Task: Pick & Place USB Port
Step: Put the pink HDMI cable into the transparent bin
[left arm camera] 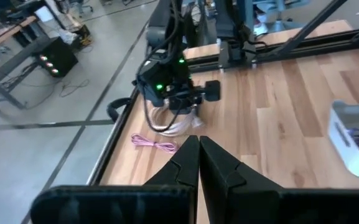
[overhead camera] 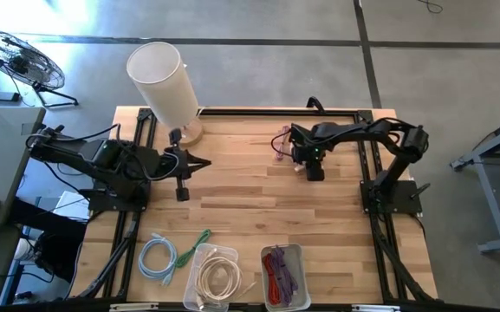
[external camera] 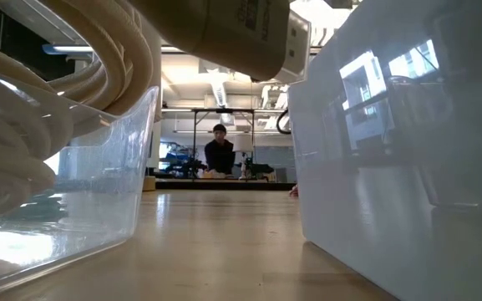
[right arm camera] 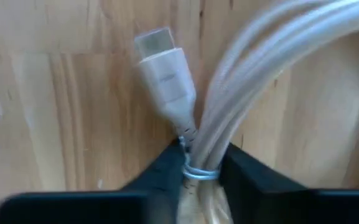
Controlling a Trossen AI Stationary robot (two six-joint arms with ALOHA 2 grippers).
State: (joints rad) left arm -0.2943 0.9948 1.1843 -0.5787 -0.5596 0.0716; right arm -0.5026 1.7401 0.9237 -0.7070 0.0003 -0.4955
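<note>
Cream USB cable (right arm camera: 229, 81) — coiled, right gripper (right arm camera: 199, 163) pinching

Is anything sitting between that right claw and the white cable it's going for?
Nothing visible does. The right gripper is down at the coiled white USB cable, its jaws on either side of the tied bundle, with only bare wooden table around it.

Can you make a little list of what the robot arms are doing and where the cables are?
right gripper: down on the wooden table, fingers closing around a bundled white USB cable
left gripper: shut, holding nothing, waiting above the table's left side
pink cable: lying on the table beside the right gripper
clear bin with coiled white cables: front edge
clear bin with red and purple cables: front edge
blue cable coil: front left, outside the bins
</note>
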